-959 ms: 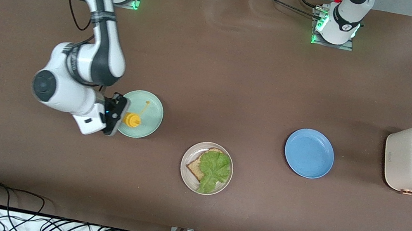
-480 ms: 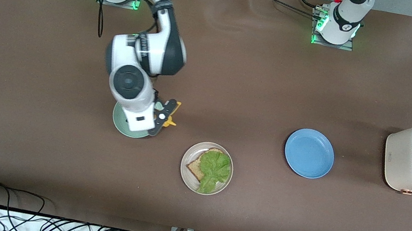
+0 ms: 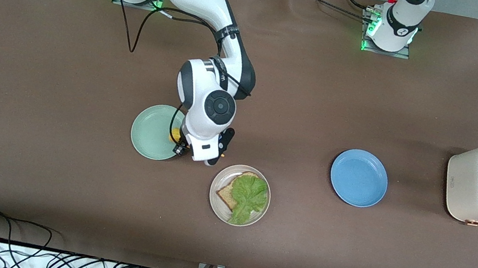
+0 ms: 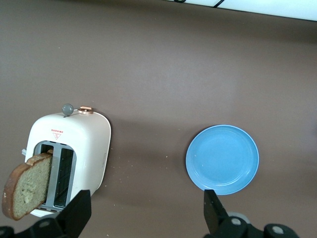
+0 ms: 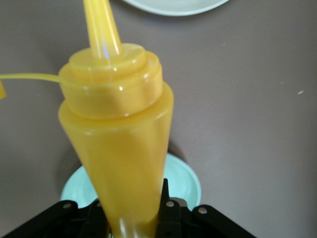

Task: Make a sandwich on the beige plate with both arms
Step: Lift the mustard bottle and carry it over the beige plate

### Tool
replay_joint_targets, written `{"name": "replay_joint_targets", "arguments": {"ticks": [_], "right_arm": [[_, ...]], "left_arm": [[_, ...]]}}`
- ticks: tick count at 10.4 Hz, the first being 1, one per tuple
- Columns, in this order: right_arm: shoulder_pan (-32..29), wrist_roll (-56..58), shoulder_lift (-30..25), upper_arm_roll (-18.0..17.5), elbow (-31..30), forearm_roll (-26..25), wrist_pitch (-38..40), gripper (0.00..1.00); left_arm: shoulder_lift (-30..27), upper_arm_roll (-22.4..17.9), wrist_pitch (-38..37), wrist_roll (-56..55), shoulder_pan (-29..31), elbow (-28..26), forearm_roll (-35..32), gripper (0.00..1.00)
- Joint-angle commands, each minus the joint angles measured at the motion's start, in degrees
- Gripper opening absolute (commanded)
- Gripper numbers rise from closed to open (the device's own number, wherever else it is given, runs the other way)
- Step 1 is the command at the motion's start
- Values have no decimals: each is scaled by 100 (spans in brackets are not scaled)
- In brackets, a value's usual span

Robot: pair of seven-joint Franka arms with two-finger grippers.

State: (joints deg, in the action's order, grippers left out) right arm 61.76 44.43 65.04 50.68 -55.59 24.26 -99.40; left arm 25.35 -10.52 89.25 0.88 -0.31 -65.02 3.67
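Observation:
The beige plate (image 3: 218, 207) lies nearest the front camera, mid-table. It holds one slice of brown bread (image 3: 225, 194) with a green lettuce leaf (image 3: 250, 193) on top. My right gripper (image 3: 197, 149) hangs between the mint green plate (image 3: 147, 131) and the beige plate, shut on a yellow squeeze bottle (image 5: 119, 134). The bottle's nozzle points toward the beige plate's rim (image 5: 173, 5). A second bread slice (image 4: 25, 191) stands in the white toaster (image 4: 74, 144). Above that toaster my left gripper (image 4: 147, 213) is open and holds nothing.
A blue plate (image 3: 359, 177) lies between the beige plate and the toaster (image 3: 473, 185), toward the left arm's end. The mint green plate (image 5: 184, 179) shows under the bottle. Cables run along the table edge nearest the front camera.
My right arm has swung with the yellow bottle from over the mint green plate toward the beige plate. The left arm has not moved.

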Motion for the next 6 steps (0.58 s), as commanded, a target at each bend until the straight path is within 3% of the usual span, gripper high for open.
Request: {"name": "replay_joint_targets", "arguments": {"ticks": [1, 6], "right_arm": [[-41, -32, 360, 215, 365, -349, -498, 0], [37, 39, 940, 381, 356, -500, -1327, 0]], "left_arm": [[-75, -2, -4, 123, 4, -81, -16, 100], [-75, -2, -13, 123, -4, -81, -16, 100]]}}
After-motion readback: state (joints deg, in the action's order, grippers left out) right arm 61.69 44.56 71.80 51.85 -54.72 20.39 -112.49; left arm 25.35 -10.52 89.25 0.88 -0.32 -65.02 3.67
